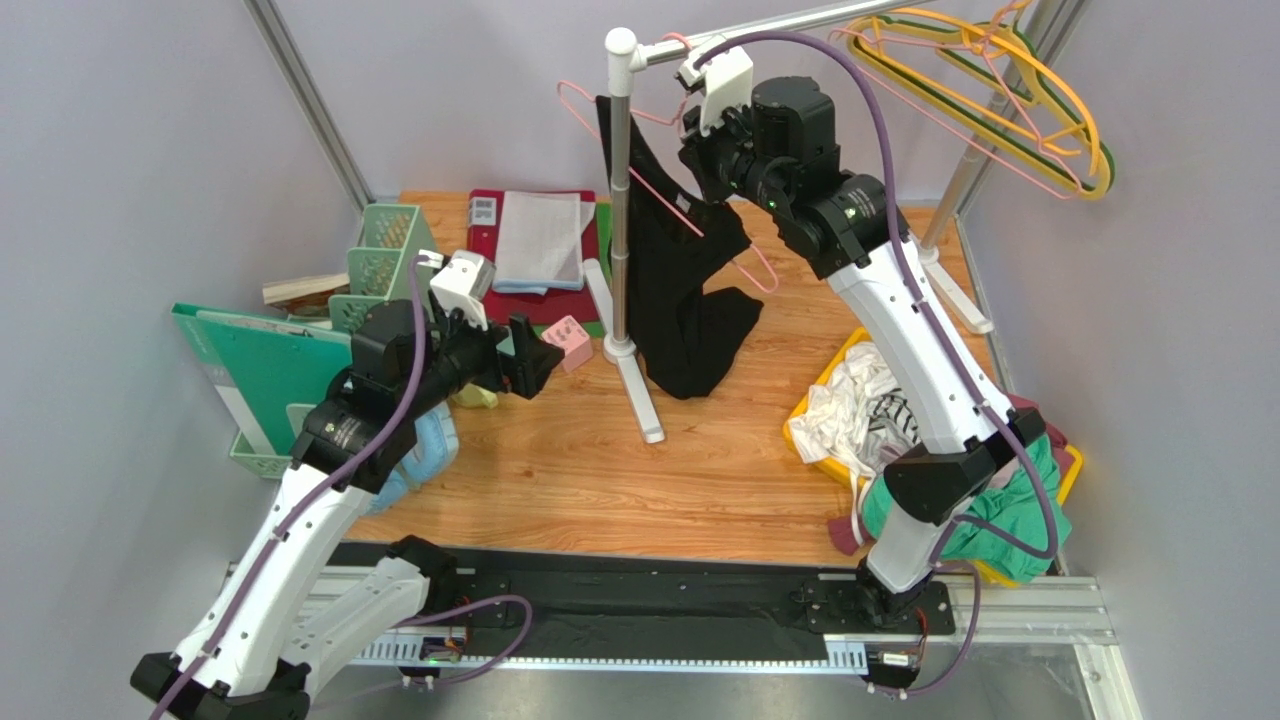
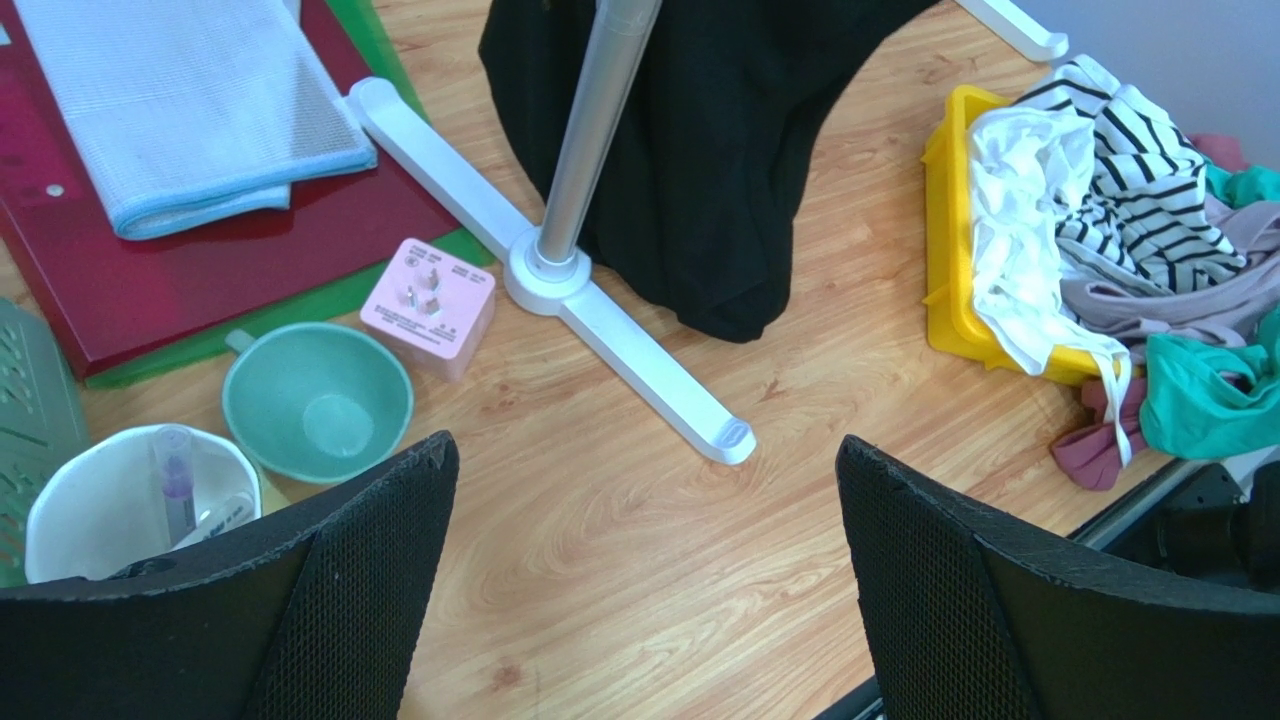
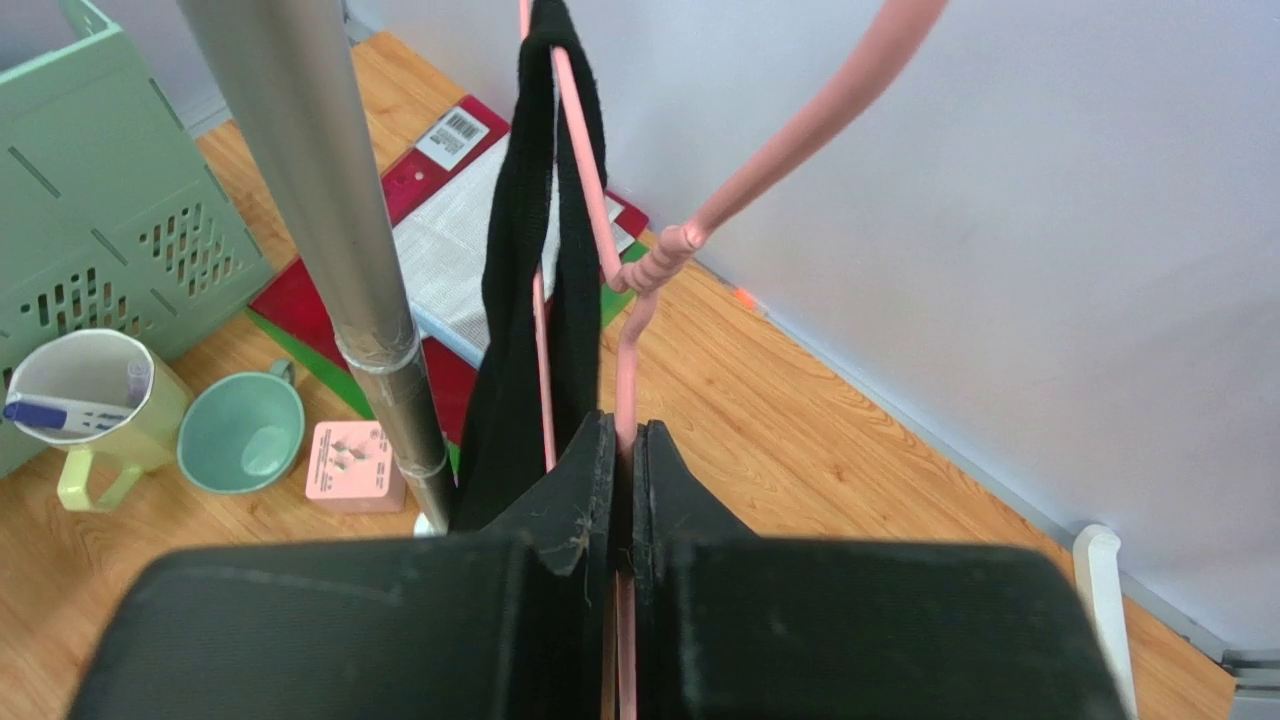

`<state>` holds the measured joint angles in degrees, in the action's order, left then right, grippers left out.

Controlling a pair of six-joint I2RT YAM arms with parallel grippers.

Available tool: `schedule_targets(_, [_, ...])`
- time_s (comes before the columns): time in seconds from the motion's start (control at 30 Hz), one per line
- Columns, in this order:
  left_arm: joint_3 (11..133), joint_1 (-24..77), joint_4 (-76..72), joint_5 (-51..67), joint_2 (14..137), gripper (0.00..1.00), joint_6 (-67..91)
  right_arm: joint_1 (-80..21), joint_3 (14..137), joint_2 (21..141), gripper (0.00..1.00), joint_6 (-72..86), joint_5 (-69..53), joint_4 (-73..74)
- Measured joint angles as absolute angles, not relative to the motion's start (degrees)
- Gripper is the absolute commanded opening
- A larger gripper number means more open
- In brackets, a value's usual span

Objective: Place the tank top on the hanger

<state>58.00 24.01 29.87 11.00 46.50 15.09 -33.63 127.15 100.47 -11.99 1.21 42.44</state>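
Tank top hangs on the hanger, strap looped over the pink wire, just beside the rack pole. Its hem sits low by the rack base; I cannot tell if it touches the surface. Right pincer is clenched on the hanger wire below the twisted neck. Left pincer is released, fingers wide apart, over bare wood and holding nothing. Pink block, green bowl and cup are left of the base. Yellow bin with striped garment is on the right.
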Motion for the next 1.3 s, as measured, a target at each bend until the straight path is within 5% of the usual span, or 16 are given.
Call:
schedule_targets(0.13, [58.0,24.0,29.9,10.8,46.4,0.99,15.0,-33.6,124.2,98.3,0.18,-11.5,1.7,41.1])
schedule_targets(0.17, [58.0,24.0,30.0,10.7,46.4,0.99,15.0,-33.6,124.0,97.8,0.34,-11.3,1.7,41.3])
schedule_targets(0.33, [58.0,24.0,30.6,9.9,46.1,0.99,15.0,-33.6,123.9,96.8,0.78,-10.4,2.2,41.2])
schedule_targets(0.5, [58.0,24.0,31.0,9.2,45.4,0.99,15.1,-33.6,122.8,95.0,0.98,-10.1,2.5,41.0])
schedule_targets(1.3, [58.7,23.9,30.9,4.0,46.1,0.99,16.4,-33.0,83.3,60.5,1.0,-3.6,10.3,32.6])
